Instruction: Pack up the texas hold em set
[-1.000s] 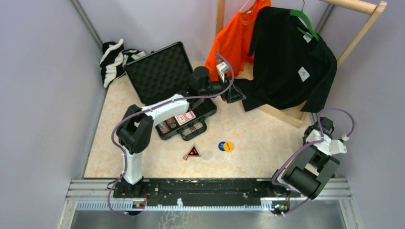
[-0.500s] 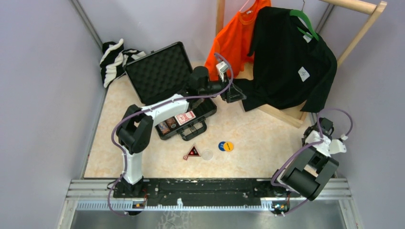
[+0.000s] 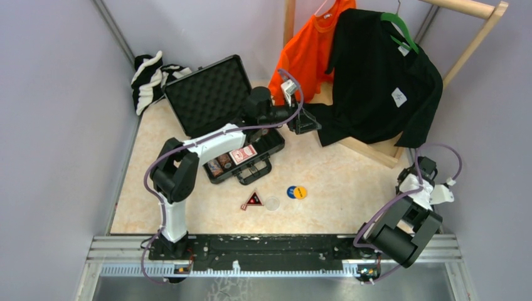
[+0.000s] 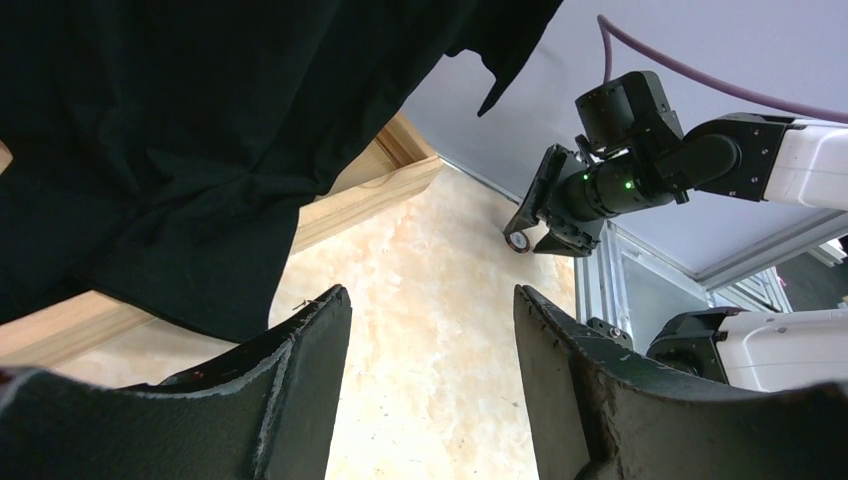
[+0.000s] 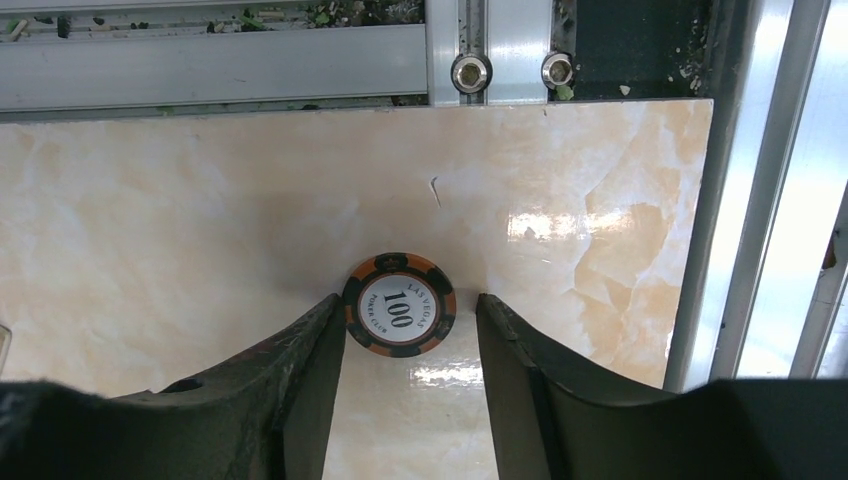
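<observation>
The black briefcase [image 3: 210, 94] lies open at the back left, its foam lid up. Its tray holds a red card deck [image 3: 243, 154] and poker chips [image 3: 219, 167]. A black-red triangle [image 3: 252, 200], a clear disc [image 3: 271, 203] and blue and yellow discs [image 3: 296, 192] lie loose in front of it. An orange-black "100" chip [image 5: 399, 304] lies flat by the right table edge. My right gripper [image 5: 408, 300] is open and straddles it, the left finger against its rim and the right finger apart from it. My left gripper [image 4: 430, 292] hangs open and empty near the black shirt [image 4: 170, 130].
A wooden rack [image 3: 467, 7] with an orange shirt [image 3: 310, 53] and the black shirt [image 3: 376, 75] stands at the back right. A striped cloth [image 3: 149, 78] lies in the back left corner. A metal rail [image 5: 250, 65] borders the table by the right gripper.
The right gripper's jaws have narrowed around the chip. The left arm has shifted a little to the left, still open.
</observation>
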### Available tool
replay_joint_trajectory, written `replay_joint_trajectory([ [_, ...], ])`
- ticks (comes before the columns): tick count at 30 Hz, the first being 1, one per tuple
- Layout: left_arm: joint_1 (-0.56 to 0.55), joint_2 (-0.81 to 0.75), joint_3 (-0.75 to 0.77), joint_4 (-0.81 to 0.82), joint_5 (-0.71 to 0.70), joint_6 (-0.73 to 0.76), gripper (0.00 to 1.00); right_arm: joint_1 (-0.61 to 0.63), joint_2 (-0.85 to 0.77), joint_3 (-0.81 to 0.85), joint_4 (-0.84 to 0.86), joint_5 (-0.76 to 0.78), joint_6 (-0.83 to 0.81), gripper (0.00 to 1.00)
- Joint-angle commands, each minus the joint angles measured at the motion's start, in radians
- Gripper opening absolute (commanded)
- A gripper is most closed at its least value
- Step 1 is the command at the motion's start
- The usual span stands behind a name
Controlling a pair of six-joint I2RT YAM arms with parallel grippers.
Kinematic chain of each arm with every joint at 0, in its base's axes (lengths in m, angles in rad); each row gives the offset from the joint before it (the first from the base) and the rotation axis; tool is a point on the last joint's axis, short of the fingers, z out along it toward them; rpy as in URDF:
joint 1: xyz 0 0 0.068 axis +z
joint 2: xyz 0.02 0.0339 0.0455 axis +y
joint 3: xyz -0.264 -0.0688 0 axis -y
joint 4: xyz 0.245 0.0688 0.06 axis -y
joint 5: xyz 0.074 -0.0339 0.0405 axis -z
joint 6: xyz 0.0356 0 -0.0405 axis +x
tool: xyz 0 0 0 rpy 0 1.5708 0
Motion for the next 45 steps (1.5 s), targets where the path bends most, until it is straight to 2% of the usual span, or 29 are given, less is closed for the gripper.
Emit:
replay_joint_trajectory([
  [1, 0.004, -0.047, -0.005, 0.042, 0.018, -0.002, 0.67, -0.006, -0.007, -0.037, -0.027, -0.067, 0.018, 0.5],
  [11, 0.004, -0.051, -0.012, 0.045, 0.019, -0.004, 0.67, -0.006, -0.023, -0.039, -0.017, -0.084, 0.017, 0.44],
  [22, 0.004, -0.046, -0.009, 0.042, 0.022, -0.002, 0.67, 0.058, -0.074, 0.028, -0.08, -0.08, 0.049, 0.44],
  [32, 0.006, -0.047, -0.016, 0.037, 0.018, 0.006, 0.67, 0.231, -0.076, 0.108, -0.135, -0.038, 0.128, 0.44],
  [45, 0.055, -0.123, -0.169, 0.051, -0.037, -0.021, 0.67, 0.615, 0.034, 0.208, -0.143, 0.024, 0.239, 0.45],
])
